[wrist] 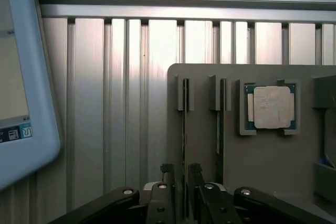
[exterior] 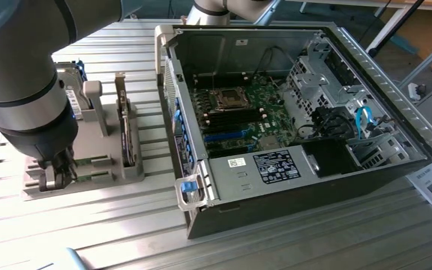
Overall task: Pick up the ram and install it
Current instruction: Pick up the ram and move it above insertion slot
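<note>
The ram (wrist: 185,129) stands on edge in a slot of the grey holder (wrist: 199,145), seen as a thin line. A second similar stick (wrist: 219,129) stands in the slot beside it. My gripper (wrist: 181,174) is open, and its two dark fingers (wrist: 167,179) straddle the near end of the first stick with a little space on each side. In the exterior view the gripper (exterior: 57,171) hangs low over the holder (exterior: 126,174), at the exterior view's left of the open computer case (exterior: 366,73). The motherboard (exterior: 238,112) lies inside the case with its long memory slots (exterior: 235,121) showing.
A square silver processor (wrist: 270,107) sits in a pocket of the holder. A hard drive (exterior: 128,135) stands upright in it. A pale blue-rimmed device (wrist: 21,77) lies on the ribbed aluminium table (wrist: 105,103). Cables and drive cages fill the case's far side.
</note>
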